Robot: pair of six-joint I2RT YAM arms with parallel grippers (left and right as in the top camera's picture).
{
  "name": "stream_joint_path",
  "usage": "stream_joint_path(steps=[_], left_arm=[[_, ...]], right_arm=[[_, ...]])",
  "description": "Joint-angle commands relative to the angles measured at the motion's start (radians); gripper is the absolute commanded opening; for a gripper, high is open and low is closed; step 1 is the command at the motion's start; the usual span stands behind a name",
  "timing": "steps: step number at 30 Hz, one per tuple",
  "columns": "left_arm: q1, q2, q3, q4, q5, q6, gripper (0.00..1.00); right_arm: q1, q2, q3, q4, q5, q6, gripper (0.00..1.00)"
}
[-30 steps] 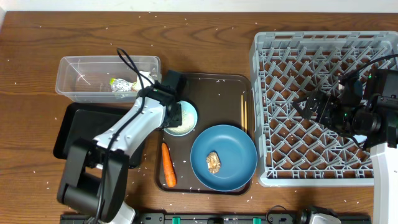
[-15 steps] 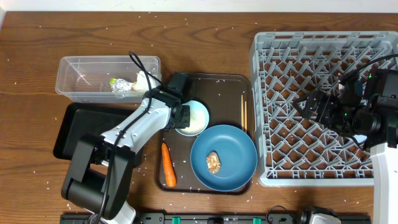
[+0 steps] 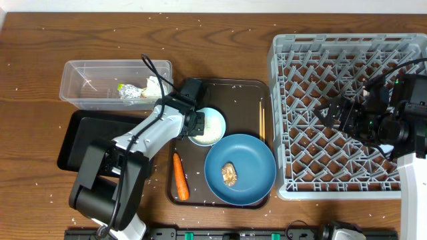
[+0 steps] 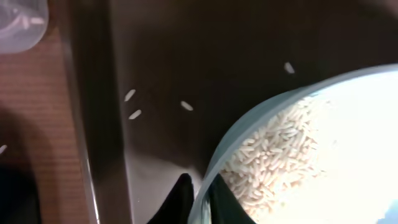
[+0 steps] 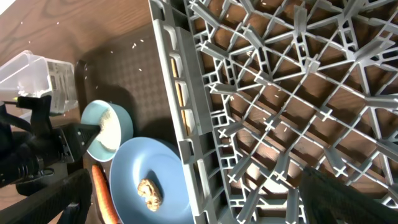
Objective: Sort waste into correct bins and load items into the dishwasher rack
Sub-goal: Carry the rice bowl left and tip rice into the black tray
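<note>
My left gripper [image 3: 193,124] is shut on the left rim of a light blue cup [image 3: 209,127] that stands on the dark brown serving tray [image 3: 233,90]. In the left wrist view the jaws [image 4: 200,196] pinch the cup's rim [image 4: 249,118], and white rice grains [image 4: 273,155] lie inside the cup. The large blue plate [image 3: 250,160] carries a small brown food lump [image 3: 229,174]. An orange carrot [image 3: 180,177] lies left of the plate. Thin wooden chopsticks [image 3: 261,120] lie at the tray's right side. My right gripper [image 3: 340,113] is open above the grey dishwasher rack [image 3: 350,53].
The clear tub [image 3: 80,73] at the back left holds a crumpled white napkin [image 3: 153,86] and a yellow-green wrapper [image 3: 129,91]. The shallow black tray [image 3: 83,143] lies in front of it, partly under my left arm. Loose rice grains are scattered over the table.
My left gripper has slid the light blue cup a little to the right on the serving tray. The right arm has not moved.
</note>
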Motion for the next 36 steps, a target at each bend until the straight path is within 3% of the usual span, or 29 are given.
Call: stream_joint_path(steps=[1, 12, 21, 26, 36], left_arm=[[0.001, 0.008, -0.006, -0.004, 0.003, 0.010, 0.06], [0.001, -0.162, 0.026, -0.059, -0.029, 0.010, 0.06], [0.001, -0.418, 0.039, -0.227, -0.283, 0.000, 0.06], [0.013, -0.528, 0.039, -0.371, -0.466, -0.094, 0.06], [0.275, -0.584, 0.039, -0.550, -0.565, -0.185, 0.06]], right_arm=[[0.008, 0.002, 0.005, -0.003, -0.001, -0.017, 0.99], [0.008, 0.002, 0.005, -0.003, -0.001, -0.017, 0.99], [0.008, 0.002, 0.005, 0.000, -0.001, -0.017, 0.99], [0.008, 0.002, 0.005, -0.002, -0.001, -0.017, 0.99], [0.008, 0.002, 0.005, -0.006, -0.001, -0.017, 0.99]])
